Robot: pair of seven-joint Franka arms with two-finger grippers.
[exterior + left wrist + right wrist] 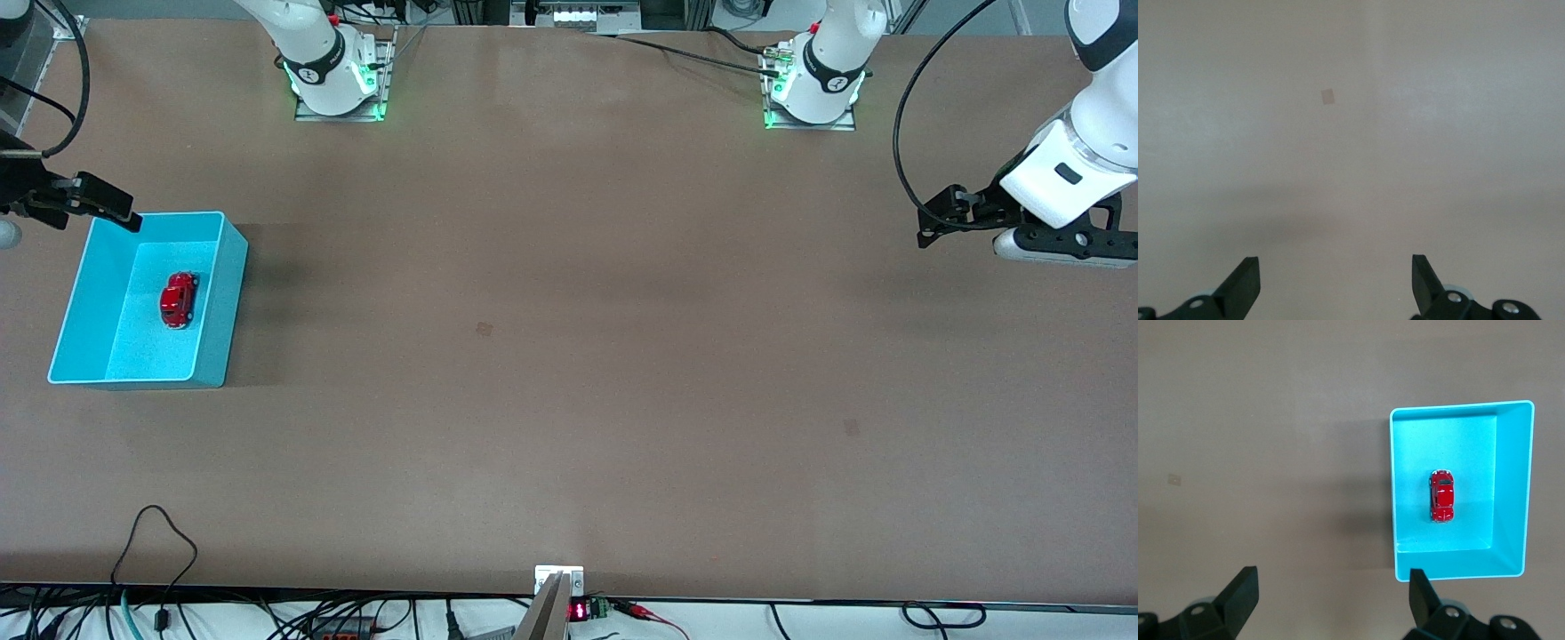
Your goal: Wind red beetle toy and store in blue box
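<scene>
Sitting on its wheels on the floor of the light cyan-blue rectangular plastic bin (222, 293), the tiny glossy red beetle-shaped toy car (179, 300) lies roughly mid-floor, clear of all four walls, at the right arm's end of the brown table (569, 356). By how things lie, the storing looks done, though whether the toy was wound cannot be told from this. The right gripper (1331, 600) hangs above the table just beside the bin, fingers spread wide and holding nothing; the left gripper (1335, 283) waits over bare table at the left arm's end, also spread and empty. The toy looks light, hard and rigid, with a smooth lacquered shell that would probably slip under a pinch on its domed roof. Were it to be lifted again, the flatter flanks across its narrow width, between the wheels, seem the surest hold, fingers coming straight down with the bin's walls well clear. The bin itself appears stiff, thin-walled and easily nudged.
</scene>
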